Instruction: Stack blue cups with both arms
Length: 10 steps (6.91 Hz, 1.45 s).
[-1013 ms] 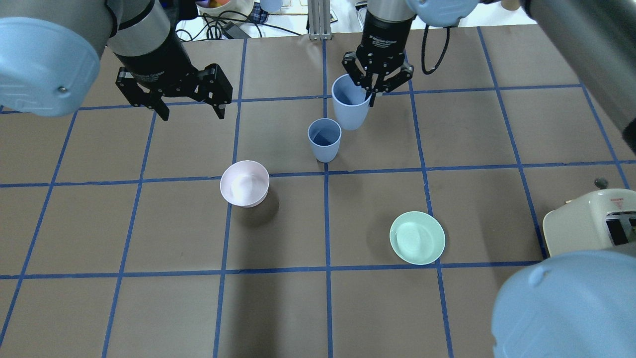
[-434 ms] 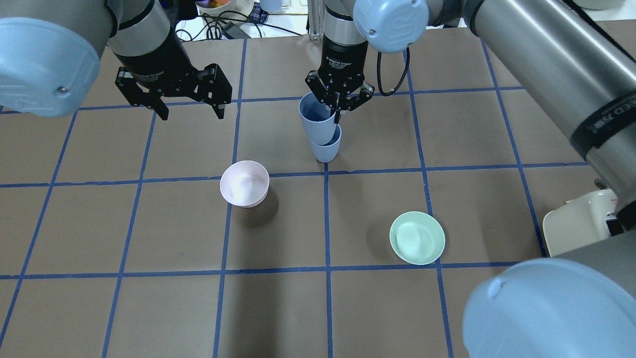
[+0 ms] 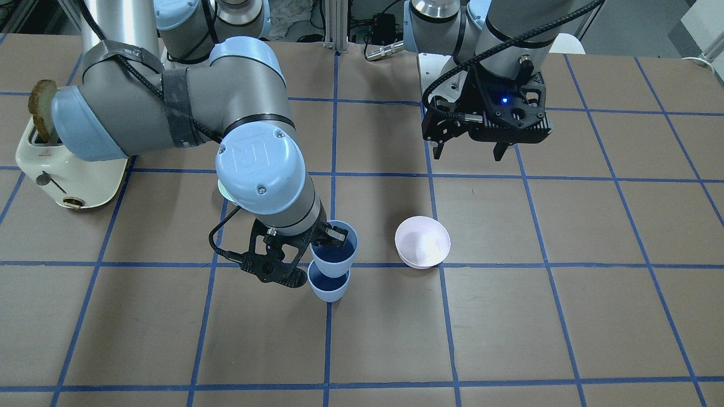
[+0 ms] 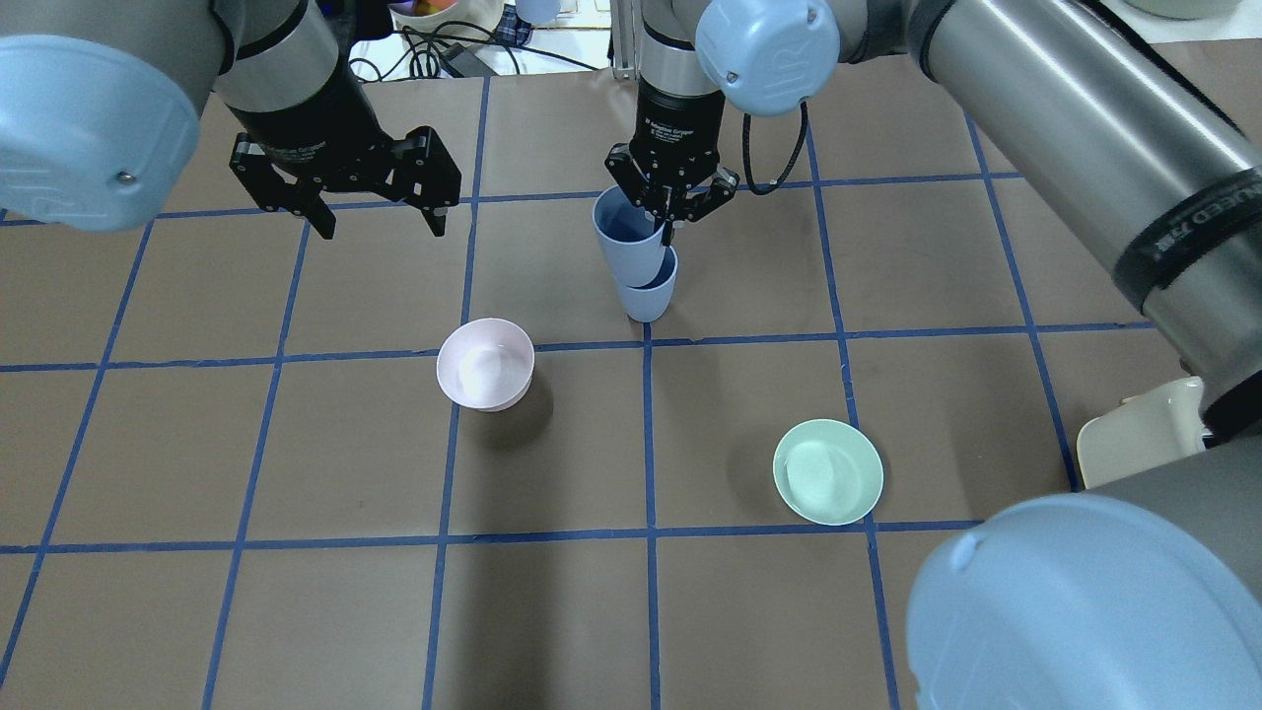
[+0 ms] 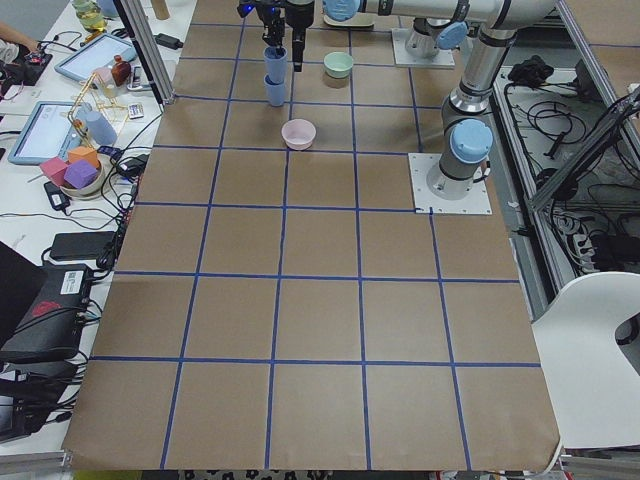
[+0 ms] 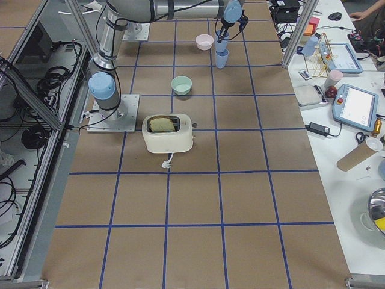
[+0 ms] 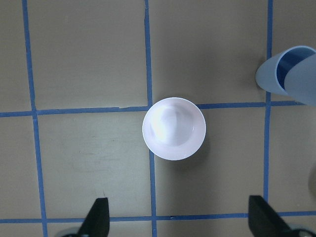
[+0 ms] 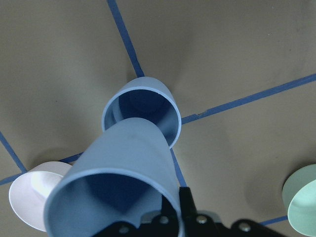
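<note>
One blue cup [image 4: 651, 294] stands upright on the table near the middle grid line. My right gripper [image 4: 672, 212] is shut on the rim of the second blue cup [image 4: 626, 242] and holds it tilted, its base at the mouth of the standing cup. The front view shows the held cup [image 3: 335, 249] over the lower cup [image 3: 329, 288]. The right wrist view shows the held cup [image 8: 118, 197] overlapping the lower cup's [image 8: 143, 113] opening. My left gripper [image 4: 380, 222] is open and empty, hovering to the left, above the table; it also shows in the left wrist view [image 7: 180, 219].
A white-pink bowl [image 4: 485, 363] sits left of and nearer than the cups, directly under the left wrist camera [image 7: 174, 128]. A mint-green bowl [image 4: 827, 471] sits nearer on the right. A cream toaster [image 6: 168, 133] with toast stands by the right arm's base.
My right gripper carried its cup left and down until it was over the standing cup's mouth, then barely moved. The left arm has not moved.
</note>
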{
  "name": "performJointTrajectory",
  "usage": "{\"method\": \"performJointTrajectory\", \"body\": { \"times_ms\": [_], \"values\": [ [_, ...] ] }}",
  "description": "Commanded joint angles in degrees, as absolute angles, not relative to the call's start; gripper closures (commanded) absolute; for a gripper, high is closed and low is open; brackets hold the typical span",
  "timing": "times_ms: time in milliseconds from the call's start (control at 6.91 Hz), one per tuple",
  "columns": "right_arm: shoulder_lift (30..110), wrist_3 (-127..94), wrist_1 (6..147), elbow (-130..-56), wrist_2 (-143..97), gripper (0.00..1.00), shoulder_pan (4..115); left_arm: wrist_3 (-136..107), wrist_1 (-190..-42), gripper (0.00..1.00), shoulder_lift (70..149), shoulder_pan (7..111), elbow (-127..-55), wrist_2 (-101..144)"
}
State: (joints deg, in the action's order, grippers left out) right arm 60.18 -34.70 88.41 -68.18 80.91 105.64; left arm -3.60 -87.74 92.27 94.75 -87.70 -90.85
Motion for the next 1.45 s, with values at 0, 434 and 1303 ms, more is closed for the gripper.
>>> {"method": "performJointTrajectory", "body": {
  "times_ms": [0,434,1303],
  "values": [
    [60.03,-34.10,88.51,-68.38,80.78,1.00,105.64,-3.60,-87.71,0.00,92.29,94.75,-87.71,-90.70],
    [59.77,-33.75,88.77,-68.47,81.30,0.38,105.56,-3.60,-87.63,0.00,92.55,94.75,-87.71,-90.09],
    [67.83,-18.94,87.81,-66.97,88.51,0.00,95.21,-3.78,-87.36,0.00,92.46,94.75,-87.80,-90.52]
  ]
}}
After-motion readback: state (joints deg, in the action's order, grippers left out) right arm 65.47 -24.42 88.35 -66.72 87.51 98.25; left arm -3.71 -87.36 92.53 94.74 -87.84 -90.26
